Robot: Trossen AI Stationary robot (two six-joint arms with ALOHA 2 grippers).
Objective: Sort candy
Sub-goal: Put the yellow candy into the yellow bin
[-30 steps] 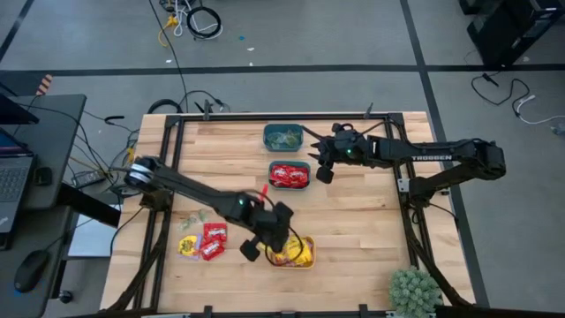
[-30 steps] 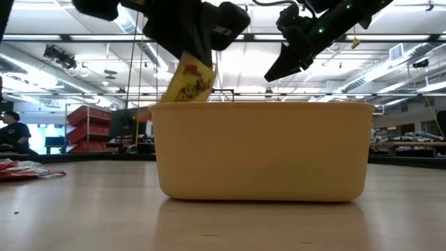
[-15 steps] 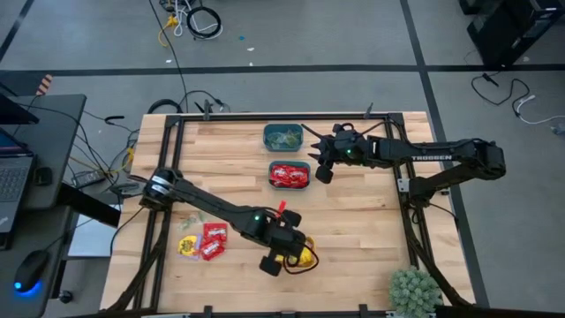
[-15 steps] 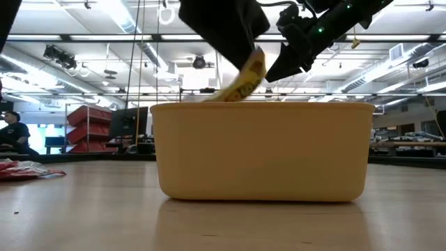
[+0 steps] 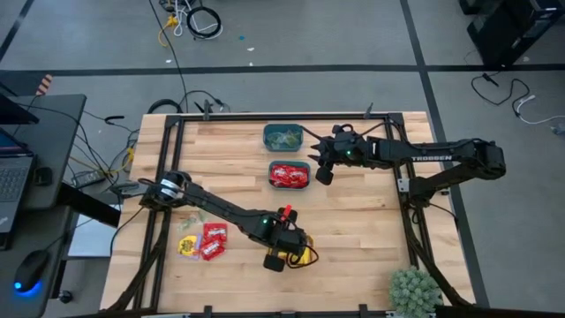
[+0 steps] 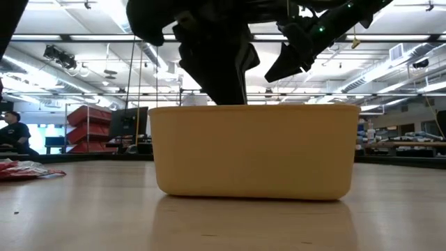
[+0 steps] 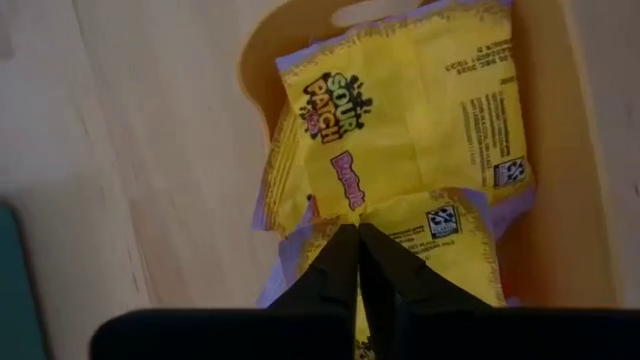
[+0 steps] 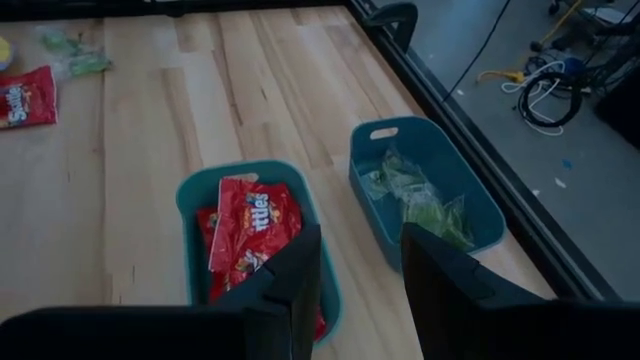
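Note:
The orange bin [image 5: 303, 256] sits near the table's near edge and holds yellow candy packets [image 7: 400, 110]. My left gripper [image 5: 279, 257] reaches down into it, shut on a yellow packet [image 7: 430, 240]; in the low view the bin wall [image 6: 254, 150] hides its fingertips. Loose red [image 5: 213, 240], yellow [image 5: 188, 246] and pale green [image 5: 195, 216] candy lies on the wood at the left. My right gripper [image 8: 360, 265] is open and hovers beside the two teal bins, one holding red candy [image 8: 255, 235], one holding green candy [image 8: 420, 200]. My left gripper pinches a yellow packet between its two shut fingers [image 7: 340, 265], close to one edge of the packet [image 7: 395, 222]. The fingers come from above, pointing down into the bin. The packet lies on the other yellow packets inside the orange bin.
A potted plant [image 5: 415, 290] stands at the table's near right corner. Bare wood lies between the orange bin and the teal bins [image 5: 290, 175]. The black table frame [image 5: 168, 177] runs along the edges. A person [image 6: 10, 129] sits far off in the room.
My left gripper has moved toward the table's right and down into the orange bin, still shut on the yellow packet. The packet hung above the bin's rim a second ago; now it lies inside, hidden in the low view. The bin has shifted slightly.

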